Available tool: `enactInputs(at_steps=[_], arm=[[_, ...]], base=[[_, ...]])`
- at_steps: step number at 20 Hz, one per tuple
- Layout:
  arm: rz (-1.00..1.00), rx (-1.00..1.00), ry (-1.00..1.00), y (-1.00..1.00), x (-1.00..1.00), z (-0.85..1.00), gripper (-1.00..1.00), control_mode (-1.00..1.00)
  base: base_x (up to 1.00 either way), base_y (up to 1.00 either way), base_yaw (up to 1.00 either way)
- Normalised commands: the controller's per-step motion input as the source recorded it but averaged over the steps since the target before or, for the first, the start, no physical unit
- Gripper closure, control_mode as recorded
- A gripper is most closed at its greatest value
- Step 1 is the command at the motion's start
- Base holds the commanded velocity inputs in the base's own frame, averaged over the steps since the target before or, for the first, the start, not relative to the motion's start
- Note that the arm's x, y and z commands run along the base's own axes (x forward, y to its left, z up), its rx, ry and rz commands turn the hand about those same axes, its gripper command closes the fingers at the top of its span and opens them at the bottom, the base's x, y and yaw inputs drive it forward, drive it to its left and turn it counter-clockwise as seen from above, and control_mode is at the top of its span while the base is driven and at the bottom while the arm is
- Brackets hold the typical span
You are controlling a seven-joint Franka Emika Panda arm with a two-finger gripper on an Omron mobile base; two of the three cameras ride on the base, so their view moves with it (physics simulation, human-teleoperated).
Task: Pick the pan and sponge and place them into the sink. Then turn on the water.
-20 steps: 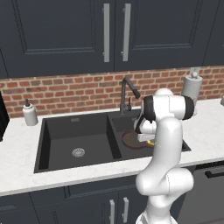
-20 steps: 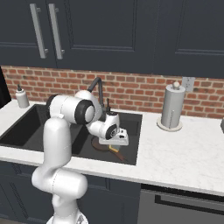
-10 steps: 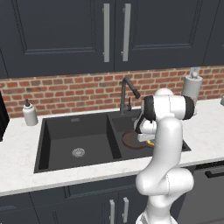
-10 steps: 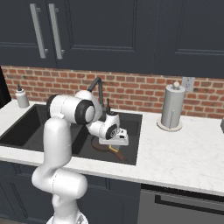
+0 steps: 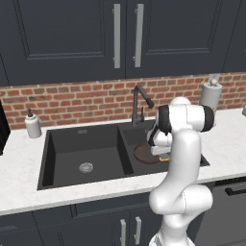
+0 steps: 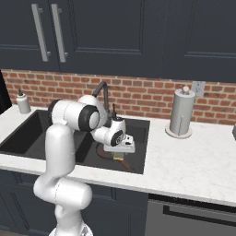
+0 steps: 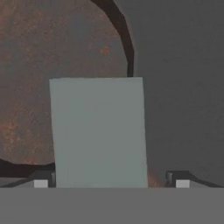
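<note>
A red brick wall backs the sink (image 5: 45, 158), where the gripper (image 7: 111, 180), fingers spread clear of the sponge (image 7: 99, 131), has it on the pan (image 5: 144, 153) in the right basin; next, reach the faucet (image 5: 139, 101) lever.

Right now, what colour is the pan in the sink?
Dark reddish-brown, mottled, with a darker rim; the pan shows best in the hand view.
</note>
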Motion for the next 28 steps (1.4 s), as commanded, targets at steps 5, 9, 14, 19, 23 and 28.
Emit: enactInputs(at_steps=[5,9,14,19,23,28], arm=[[0.0,0.1,-0.12,0.06,-0.12,0.47,-1.0,-1.0],[0.0,0.25,-0.2,0.02,-0.07,0.71,-1.0,-1.0],[0.0,0.23,-0.14,0.0,-0.03,0.71,-1.0,-1.0],[0.0,0.14,-0.02,0.0,0.0,0.57,-1.0,-1.0],[0.0,0.01,0.0,0.02,0.0,0.16,-1.0,-1.0],[0.0,0.0,0.0,0.0,0.0,0.0,-1.0,-1.0]], base=[[0.0,0.0,0.0],[0.0,0.0,0.0],[0.0,0.0,0.0],[0.0,0.0,0.0],[0.0,0.0,0.0],[0.0,0.0,0.0]])
